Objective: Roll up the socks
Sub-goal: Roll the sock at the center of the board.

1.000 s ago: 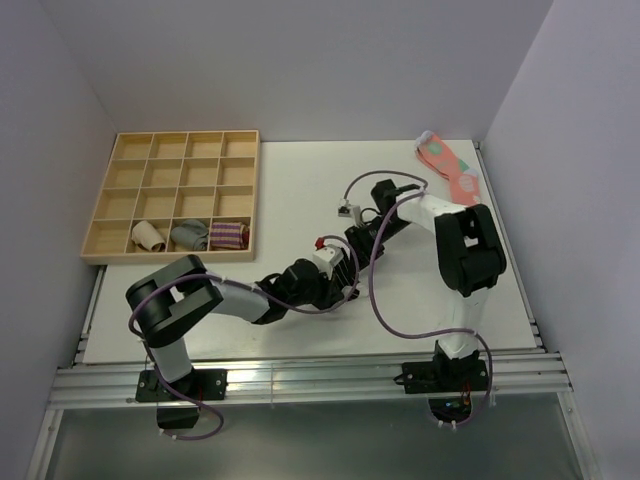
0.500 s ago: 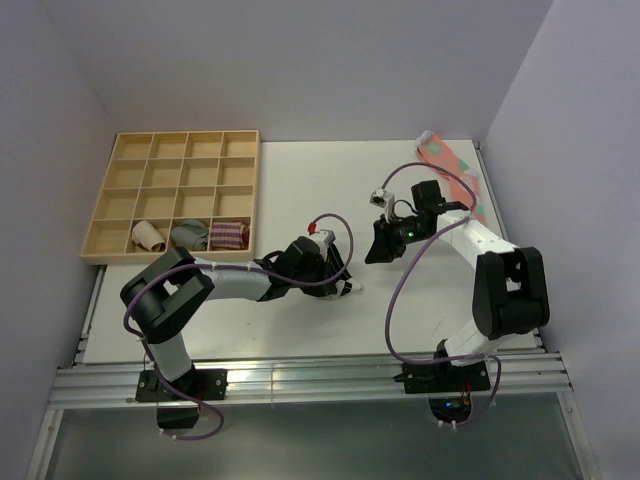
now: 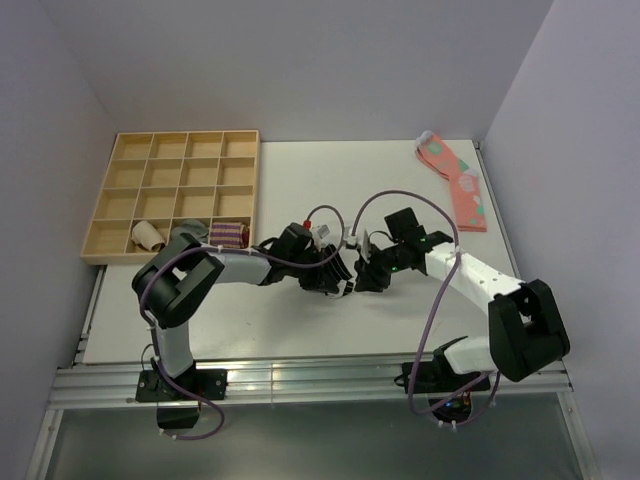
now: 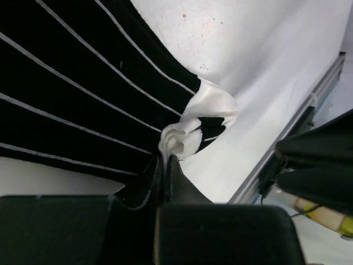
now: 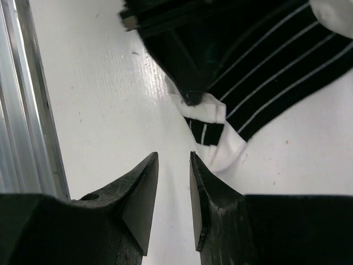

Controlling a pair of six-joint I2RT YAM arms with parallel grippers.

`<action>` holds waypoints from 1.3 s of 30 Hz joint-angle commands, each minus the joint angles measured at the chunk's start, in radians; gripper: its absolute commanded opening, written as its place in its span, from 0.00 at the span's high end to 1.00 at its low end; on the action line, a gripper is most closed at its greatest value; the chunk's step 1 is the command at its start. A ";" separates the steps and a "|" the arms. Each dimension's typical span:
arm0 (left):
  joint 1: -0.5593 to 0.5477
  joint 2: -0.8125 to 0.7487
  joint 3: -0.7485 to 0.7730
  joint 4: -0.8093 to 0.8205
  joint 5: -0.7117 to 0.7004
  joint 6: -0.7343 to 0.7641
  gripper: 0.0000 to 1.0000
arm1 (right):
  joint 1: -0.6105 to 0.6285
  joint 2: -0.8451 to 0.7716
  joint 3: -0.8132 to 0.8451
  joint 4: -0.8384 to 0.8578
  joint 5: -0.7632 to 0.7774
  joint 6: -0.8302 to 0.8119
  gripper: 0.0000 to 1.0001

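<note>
White tabletop (image 3: 300,190) under plain pale walls; at its far left sits a wooden tray (image 3: 170,257) with three rolled bundles (image 3: 188,235) in its near row, the rightmost maroon-striped; near the middle of the table my left gripper (image 4: 165,165) is clamped tight on the socks (image 4: 83,83), pinching the fabric right by the white trim, the black cloth with its thin white stripes lying on the table beyond my fingertips; just to the right my right gripper (image 5: 172,160) hangs low over the table, jaws a narrow slit apart with nothing between them, tips close to the socks' white end but not touching it; well off by the far right edge lie pink socks (image 3: 458,180), flat.
</note>
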 commanded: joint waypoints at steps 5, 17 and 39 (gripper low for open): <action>0.034 0.083 -0.026 -0.068 0.112 -0.046 1.00 | 0.106 -0.036 -0.039 0.063 0.144 -0.148 0.63; 0.093 0.132 -0.011 -0.129 0.203 -0.026 1.00 | 0.235 -0.013 -0.115 0.198 0.304 -0.233 0.64; 0.116 0.174 0.025 -0.194 0.235 0.000 1.00 | 0.344 -0.027 -0.190 0.353 0.428 -0.299 0.66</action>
